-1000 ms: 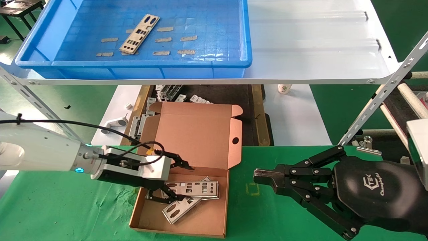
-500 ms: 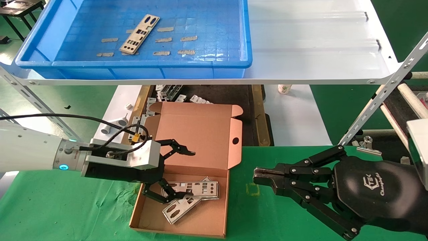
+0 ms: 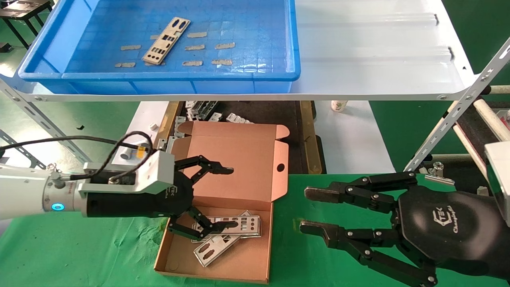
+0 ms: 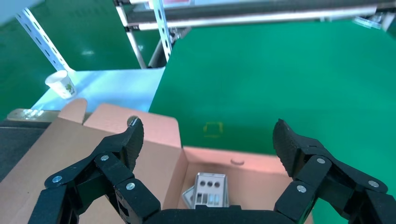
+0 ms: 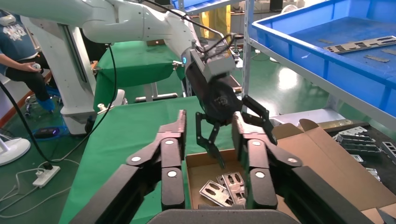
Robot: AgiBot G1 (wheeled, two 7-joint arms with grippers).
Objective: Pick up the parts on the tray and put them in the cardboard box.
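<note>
Left gripper (image 3: 225, 197) hangs over the open cardboard box (image 3: 223, 259), jaws spread wide and holding nothing. One finger sits in front of the raised lid; the other reaches down to just above the parts in the box. In the left wrist view the two fingers (image 4: 122, 144) frame the box floor, with a part on it showing between them.

Right gripper (image 3: 308, 211) is positioned over the green table cover (image 3: 79, 255), to the right of the box and apart from it. Its jaws stand parted, with a clear gap, and hold nothing.

Three parts (image 3: 229, 229) lie in a crossed pile on the box floor. Another part (image 3: 166, 40) lies at an angle on the gridded floor of the tray (image 3: 179, 75), among tan tape patches.

The tray sits on the left portion of a white metal shelf (image 3: 378, 52), above and behind the box. The shelf's front edge and its slotted angle struts (image 3: 454, 113) lie between the box and the tray.

Behind the box, below the shelf, grey brackets (image 3: 201, 109) fill a dark bin. A white pipe-like piece (image 3: 137, 146) lies on the white surface at the box's left rear. A paper cup (image 3: 338, 105) stands behind the box to the right.
</note>
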